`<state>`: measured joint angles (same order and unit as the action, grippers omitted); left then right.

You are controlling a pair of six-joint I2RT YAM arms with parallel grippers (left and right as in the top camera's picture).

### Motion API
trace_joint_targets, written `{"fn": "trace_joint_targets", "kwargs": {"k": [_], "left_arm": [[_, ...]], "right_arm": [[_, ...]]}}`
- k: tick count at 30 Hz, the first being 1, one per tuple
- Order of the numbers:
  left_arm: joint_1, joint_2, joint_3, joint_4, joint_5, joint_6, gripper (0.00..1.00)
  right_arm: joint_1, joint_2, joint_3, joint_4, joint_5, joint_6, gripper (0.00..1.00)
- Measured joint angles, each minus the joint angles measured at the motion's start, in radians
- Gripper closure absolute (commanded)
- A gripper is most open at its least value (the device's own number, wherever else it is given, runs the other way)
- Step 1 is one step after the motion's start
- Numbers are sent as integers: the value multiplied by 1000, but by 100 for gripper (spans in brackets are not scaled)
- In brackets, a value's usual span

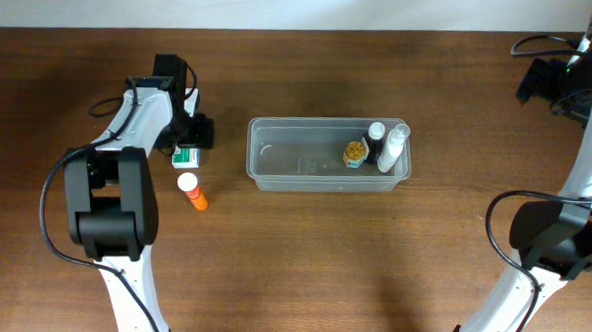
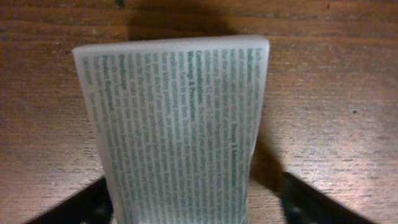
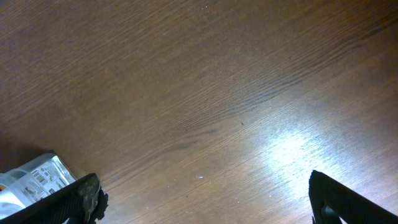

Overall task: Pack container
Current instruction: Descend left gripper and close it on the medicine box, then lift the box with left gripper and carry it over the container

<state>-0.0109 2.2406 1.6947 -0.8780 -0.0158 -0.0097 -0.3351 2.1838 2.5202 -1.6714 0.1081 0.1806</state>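
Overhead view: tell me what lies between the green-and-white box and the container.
Between the box and the container, the overhead view shows only bare table. The orange bottle lies off that line.

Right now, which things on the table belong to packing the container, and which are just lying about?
Job in hand: container, already holding small jar, dark bottle and white tube; box, straddled by the open left gripper; orange bottle.
Lying about: nothing.
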Motion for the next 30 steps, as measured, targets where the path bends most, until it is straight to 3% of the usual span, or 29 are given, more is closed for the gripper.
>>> {"fn": "trace_joint_targets", "kwargs": {"k": [6, 12, 14, 30], "left_arm": [[0, 15, 41, -25, 0, 2, 46], [0, 15, 51, -33, 0, 1, 48], [0, 15, 51, -35, 0, 1, 54], [0, 17, 61, -50, 0, 1, 55]], "right_arm": [[0, 0, 0, 0, 0, -1, 2], [0, 0, 0, 0, 0, 0, 2], [0, 0, 0, 0, 0, 0, 2], [0, 0, 0, 0, 0, 0, 2]]}}
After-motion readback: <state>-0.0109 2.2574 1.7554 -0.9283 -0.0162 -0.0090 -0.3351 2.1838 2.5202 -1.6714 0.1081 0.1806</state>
